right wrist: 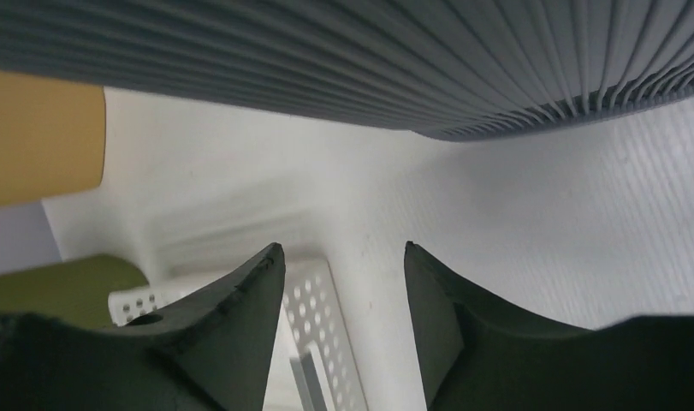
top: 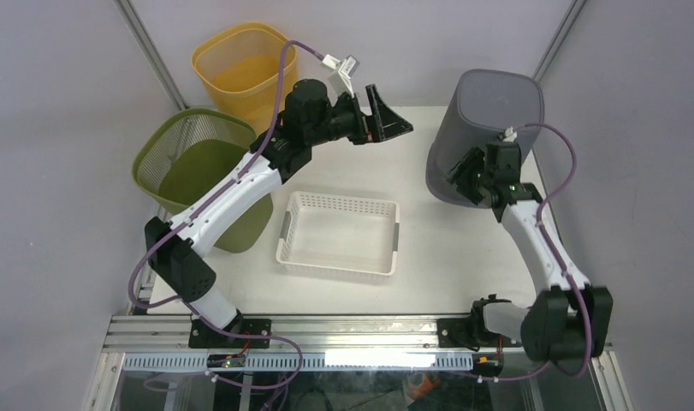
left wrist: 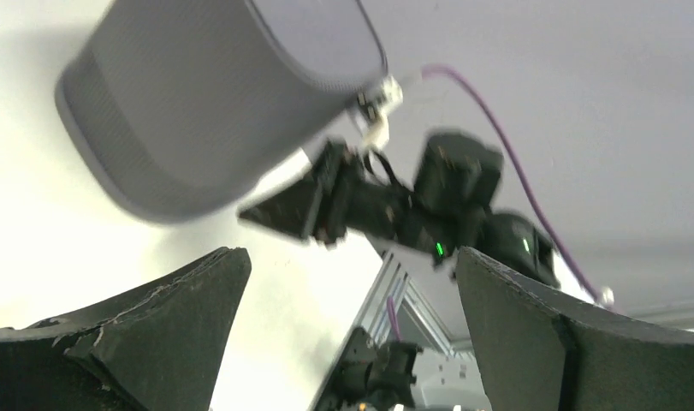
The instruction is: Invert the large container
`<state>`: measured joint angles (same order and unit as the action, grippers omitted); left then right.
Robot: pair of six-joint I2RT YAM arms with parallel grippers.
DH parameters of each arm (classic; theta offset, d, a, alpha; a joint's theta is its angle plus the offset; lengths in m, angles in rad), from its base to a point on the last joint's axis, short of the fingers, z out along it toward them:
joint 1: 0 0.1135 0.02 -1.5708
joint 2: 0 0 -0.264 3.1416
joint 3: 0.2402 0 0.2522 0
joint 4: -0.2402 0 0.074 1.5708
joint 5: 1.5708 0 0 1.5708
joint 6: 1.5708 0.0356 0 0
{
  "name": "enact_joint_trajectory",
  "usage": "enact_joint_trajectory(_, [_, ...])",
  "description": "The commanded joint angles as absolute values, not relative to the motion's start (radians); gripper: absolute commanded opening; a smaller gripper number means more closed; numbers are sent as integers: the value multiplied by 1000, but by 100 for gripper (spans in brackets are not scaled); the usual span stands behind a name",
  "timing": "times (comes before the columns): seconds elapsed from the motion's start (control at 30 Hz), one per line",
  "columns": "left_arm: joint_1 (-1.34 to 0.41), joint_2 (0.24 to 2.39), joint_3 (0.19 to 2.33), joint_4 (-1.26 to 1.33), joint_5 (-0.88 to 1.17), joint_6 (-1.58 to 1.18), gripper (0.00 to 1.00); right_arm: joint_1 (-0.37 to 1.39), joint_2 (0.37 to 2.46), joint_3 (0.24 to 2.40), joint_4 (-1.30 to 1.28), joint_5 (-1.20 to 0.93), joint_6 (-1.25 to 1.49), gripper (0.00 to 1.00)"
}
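I see the large grey container [top: 495,111] at the right rear of the white table [top: 463,248], closed end up. My right gripper [right wrist: 343,257] sits just beside its ribbed wall, fingers spread, holding nothing. The left gripper [top: 390,120] hangs raised, also spread. Pale grey walls surround the table

text: none readable | labels, brands: none legible on grey bin [top: 489,128], yellow bin [top: 240,64], green bin [top: 198,167], white basket [top: 336,267] | numbers: none | signs: none | left wrist view: blurred
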<state>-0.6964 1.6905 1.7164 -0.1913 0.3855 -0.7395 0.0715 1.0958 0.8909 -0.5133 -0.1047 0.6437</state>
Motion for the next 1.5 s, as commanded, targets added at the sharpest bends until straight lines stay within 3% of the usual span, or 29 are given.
enact_joint_trajectory(0.0, [-699,1561,1561,-209,355,-694,99,57,1294,1089,-282,73,646,57])
enact_joint_trajectory(0.13, [-699,1455,1441,-222,341,-698,99,21,1513,1314,-319,104,614,57])
enact_joint_trajectory(0.27, [-699,1362,1357,-287,314,-651,99,-2,1583,1397,-355,37,597,57])
enact_joint_trajectory(0.43, [-699,1282,1241,-429,184,-581,99,-1,1437,1283,-357,-59,553,58])
enact_joint_trajectory(0.63, [-699,1193,1141,-463,74,-578,99,82,1157,1030,-484,-372,474,58])
enact_joint_trajectory(0.83, [-699,1262,1175,-482,47,-571,99,376,821,751,-628,-282,685,60])
enact_joint_trajectory(0.97, [-699,1303,1208,-489,11,-581,99,524,723,698,-641,-182,804,66])
enact_joint_trajectory(1.2, [-699,1315,1219,-494,-16,-627,99,662,894,749,-663,9,832,65])
enact_joint_trajectory(1.3, [-699,1295,1211,-498,-19,-642,99,694,992,805,-685,116,842,59])
enact_joint_trajectory(1.47, [-699,1245,1164,-509,-53,-666,99,708,1105,855,-585,104,819,56])
